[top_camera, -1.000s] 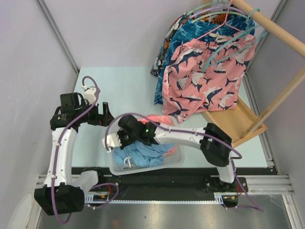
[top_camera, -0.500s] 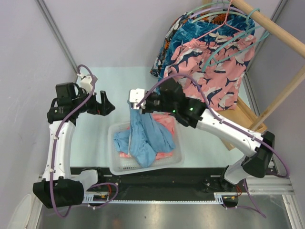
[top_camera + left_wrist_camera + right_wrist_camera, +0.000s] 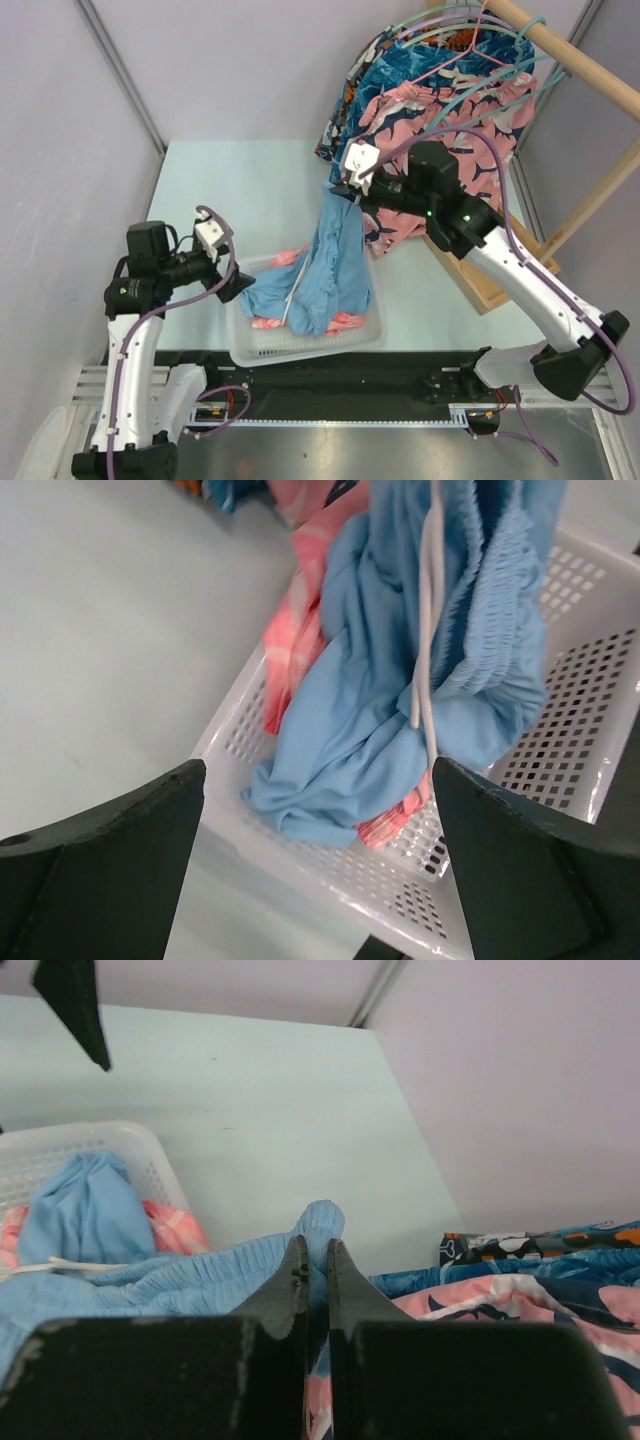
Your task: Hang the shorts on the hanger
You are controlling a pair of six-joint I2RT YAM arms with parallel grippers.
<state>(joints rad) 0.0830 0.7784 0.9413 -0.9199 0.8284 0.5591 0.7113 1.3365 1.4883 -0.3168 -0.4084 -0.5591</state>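
The light blue shorts (image 3: 335, 265) hang stretched from my right gripper (image 3: 347, 190) down into the white basket (image 3: 300, 350). The right wrist view shows this gripper (image 3: 316, 1248) shut on the elastic waistband (image 3: 200, 1270). My left gripper (image 3: 237, 285) is open at the basket's left rim, a little short of the bunched lower end of the shorts (image 3: 380, 710), with nothing between its fingers (image 3: 120, 860). The white drawstring (image 3: 430, 610) dangles down the fabric. A mint-green hanger (image 3: 500, 70) hangs on the wooden rail at the back right, across the shark-print shorts.
Salmon-pink shorts (image 3: 270, 322) lie in the basket under the blue ones. Pink shark-print shorts (image 3: 440, 190) and dark blue patterned garments (image 3: 385, 75) hang on the wooden rack (image 3: 590, 70), just behind my right gripper. A pink hanger (image 3: 450, 55) hangs there too.
My right gripper has risen from the basket and moved back and to the right, drawing the blue shorts up with it. My left arm has come forward to the basket's left rim.
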